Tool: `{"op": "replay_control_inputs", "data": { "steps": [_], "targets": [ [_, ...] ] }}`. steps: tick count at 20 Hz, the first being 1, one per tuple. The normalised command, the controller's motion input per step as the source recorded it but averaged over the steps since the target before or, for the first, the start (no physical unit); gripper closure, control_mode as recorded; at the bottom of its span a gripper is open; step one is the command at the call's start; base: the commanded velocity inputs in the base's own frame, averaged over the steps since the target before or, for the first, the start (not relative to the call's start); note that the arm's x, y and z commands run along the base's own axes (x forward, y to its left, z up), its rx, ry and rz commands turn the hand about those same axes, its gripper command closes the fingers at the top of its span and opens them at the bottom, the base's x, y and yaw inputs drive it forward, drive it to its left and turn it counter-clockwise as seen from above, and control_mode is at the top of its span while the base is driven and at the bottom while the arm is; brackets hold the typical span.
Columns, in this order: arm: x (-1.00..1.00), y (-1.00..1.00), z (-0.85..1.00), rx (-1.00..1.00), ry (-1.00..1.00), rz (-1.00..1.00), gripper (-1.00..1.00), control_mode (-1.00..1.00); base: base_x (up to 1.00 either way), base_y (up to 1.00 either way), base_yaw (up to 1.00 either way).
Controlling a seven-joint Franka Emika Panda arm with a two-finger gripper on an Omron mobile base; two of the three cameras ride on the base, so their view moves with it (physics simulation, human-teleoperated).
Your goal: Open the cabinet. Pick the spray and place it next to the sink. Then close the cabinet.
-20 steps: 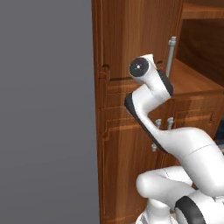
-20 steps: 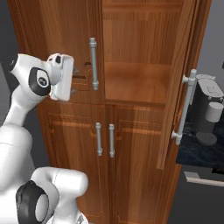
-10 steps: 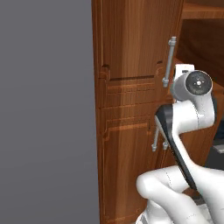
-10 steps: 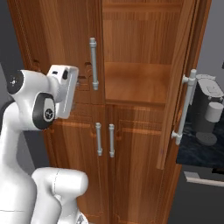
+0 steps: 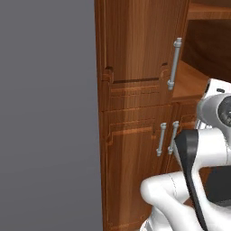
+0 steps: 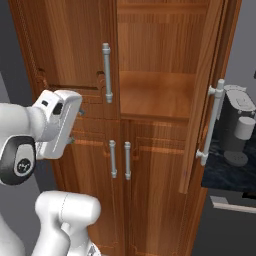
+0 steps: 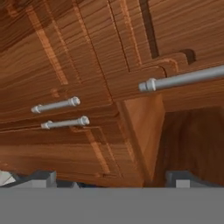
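Observation:
The cabinet (image 6: 160, 55) has its right door (image 6: 202, 90) swung open, long silver handle (image 6: 212, 122) facing out. Its left door (image 5: 135, 40) is shut, with its bar handle (image 5: 173, 63) upright. The bare wooden shelf (image 6: 157, 95) inside holds nothing I can see; the spray is out of view. My gripper (image 6: 76, 126) hovers open in front of the left door's lower edge, below that door's handle (image 6: 106, 72). In the hand view the fingertips (image 7: 39, 177) stand wide apart with nothing between them, facing the shelf's front edge (image 7: 140, 127) and the handle's end (image 7: 183, 78).
Two lower doors with short silver handles (image 6: 120, 159) sit under the shelf. A coffee machine (image 6: 237, 125) stands on a dark counter (image 6: 225, 172) to the right of the open door. A grey wall (image 5: 45, 113) bounds the cabinet's left side.
The arm has swung: the hand has dropped from level with the left door's handle to below it, and in the left base view it has shifted right. Both doors stand as before.

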Motion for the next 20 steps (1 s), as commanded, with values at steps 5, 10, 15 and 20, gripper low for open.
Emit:
{"op": "replay_control_inputs", "data": {
  "steps": [5, 10, 15, 20],
  "targets": [
    [-1.0, -0.21, 0.43, 0.08, 0.01, -0.15, -1.0, -1.0, 0.0, 0.0, 0.0],
    [-1.0, -0.66, 0.07, 0.04, 0.04, -0.06, -1.0, -1.0, 0.0, 0.0, 0.0],
    [-1.0, -0.84, -0.07, 0.01, 0.01, 0.0, -1.0, -1.0, 0.0, 0.0, 0.0],
    [-0.9, -0.72, -0.15, 0.0, -0.08, 0.06, -1.0, -1.0, 0.0, 0.0, 0.0]
  ]
}}
